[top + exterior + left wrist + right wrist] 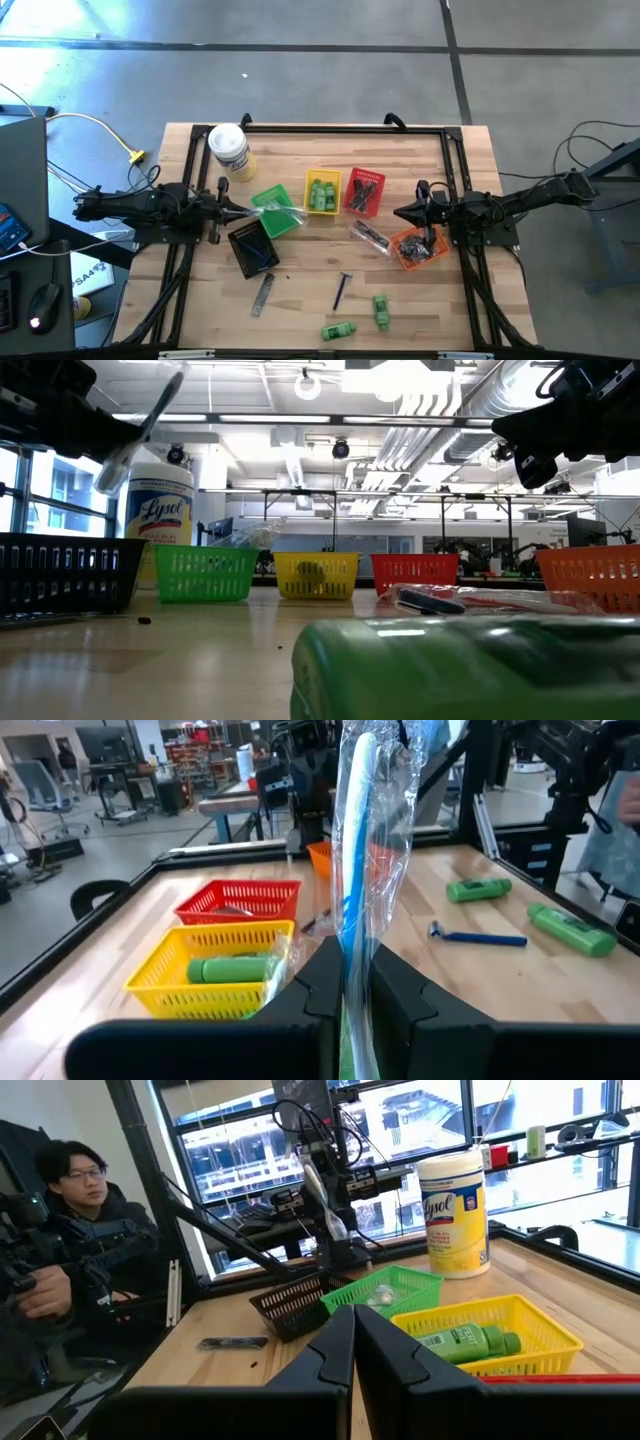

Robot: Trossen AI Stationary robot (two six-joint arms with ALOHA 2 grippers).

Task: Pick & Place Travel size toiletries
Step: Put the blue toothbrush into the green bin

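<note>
My left gripper (238, 210) is at the table's left side, shut on a blue-and-white toothbrush in a see-through wrapper, which reaches out over the green basket (268, 200). My right gripper (405, 213) hangs shut and empty at the right, near the orange basket (418, 247). Green mini bottles lie in the yellow basket (322, 192). On the bare wood lie two green bottles (381, 310) (338, 330), a blue razor (342, 290) and a grey comb (263, 293). A wrapped piece (370, 235) lies beside the orange basket. My left gripper pinches the wrapped toothbrush between its two fingers, on a stretch of wrapper (350, 955) near the toothbrush's lower end. The fingers come level from the table's left. The toothbrush is lifted clear and slants up toward the right (140, 430), above the green basket.
A white canister with a yellow label (230, 150) stands at the far left. The red basket (363, 192) sits right of the yellow one, and the black basket (252, 245) nearer, by my left gripper. A person (80, 1190) sits beyond the table's left.
</note>
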